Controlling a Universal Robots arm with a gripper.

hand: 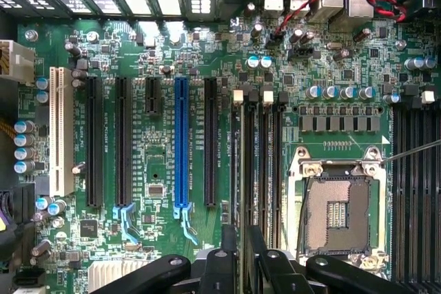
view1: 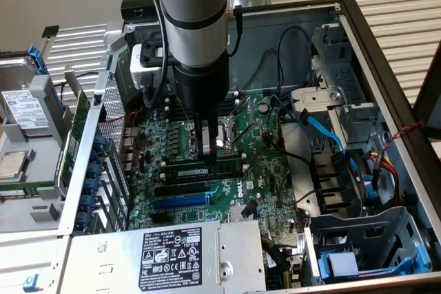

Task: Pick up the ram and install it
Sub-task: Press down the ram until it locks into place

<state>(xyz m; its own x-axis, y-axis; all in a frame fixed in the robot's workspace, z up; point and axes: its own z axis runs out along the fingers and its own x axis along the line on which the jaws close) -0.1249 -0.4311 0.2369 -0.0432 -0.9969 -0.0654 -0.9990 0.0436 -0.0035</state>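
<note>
Open grey metal computer case (view1: 386, 60) lying on its side, with the green motherboard (view1: 265, 163) exposed at its floor and a silver power-supply box (view1: 172, 256) bearing a black label at the near edge. The grey cylindrical robot arm (view1: 193, 25) descends into the case from above and ends in the black tool (view1: 209, 144), which stands over the middle of the board.

In the exterior view, the tool's fingers are closed on the ram (view1: 207, 170), a long narrow green circuit-board stick with a white sticker label. The stick is held edge-down, lying along the long black memory slots (view1: 180, 189) and just above or at them; whether it is seated cannot be told. The open square metal processor socket (view1: 231, 134) lies just beyond the tool, and a narrow blue expansion slot (view1: 180, 202) lies parallel on the near side of the black slots.

In the wrist view, the black fingers (hand: 227, 266) stand close together over the group of black memory slots (hand: 258, 163), beside the processor socket (hand: 337, 204). The blue expansion slot (hand: 181, 142) runs parallel to them, with further black slots and a white slot (hand: 60, 129) beyond it. Red and black twisted wires (hand: 324, 1) cross the port connectors at the board's edge.

To the exterior view's left of the case, a silver hard drive (view1: 21, 108) rests in a grey tray.
</note>
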